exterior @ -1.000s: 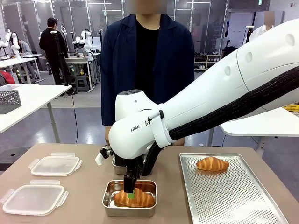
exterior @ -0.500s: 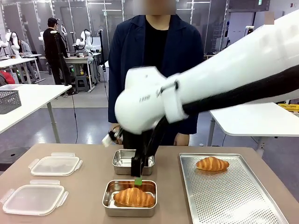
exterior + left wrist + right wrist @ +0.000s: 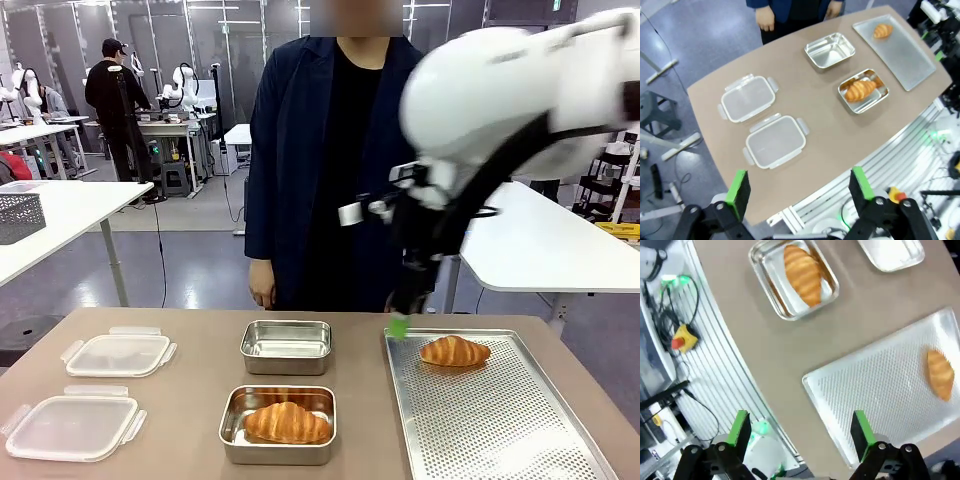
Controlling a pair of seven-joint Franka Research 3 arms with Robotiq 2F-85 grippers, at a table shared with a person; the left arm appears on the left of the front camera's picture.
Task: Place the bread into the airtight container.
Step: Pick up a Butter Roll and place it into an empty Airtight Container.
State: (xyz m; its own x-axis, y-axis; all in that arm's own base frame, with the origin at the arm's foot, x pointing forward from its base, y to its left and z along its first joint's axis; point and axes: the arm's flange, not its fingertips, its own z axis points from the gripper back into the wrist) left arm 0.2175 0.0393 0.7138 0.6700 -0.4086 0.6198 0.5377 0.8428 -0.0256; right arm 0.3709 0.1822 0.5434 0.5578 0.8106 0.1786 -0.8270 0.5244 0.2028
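Observation:
One croissant (image 3: 288,423) lies in the near steel container (image 3: 230,440); the wrist views show it too, croissant (image 3: 860,90) and croissant (image 3: 802,274). A second croissant (image 3: 454,350) rests at the far end of the perforated tray (image 3: 500,430). The far steel container (image 3: 286,346) holds nothing. My right gripper (image 3: 399,325) hangs above the tray's near left corner, nearer to me than the second croissant. Its wrist view shows this gripper (image 3: 800,422) open and holding nothing. My left gripper (image 3: 799,180) is open and high above the table's near edge.
Two clear plastic lids, lid (image 3: 118,355) and lid (image 3: 72,427), lie at the table's left. A person stands at the far side with a hand (image 3: 262,295) hanging by the table edge. The brown tabletop (image 3: 190,400) between lids and containers is bare.
My right gripper let go of the croissant in the near container, rose, and swung right to above the tray's near left corner. The croissant stays in the container.

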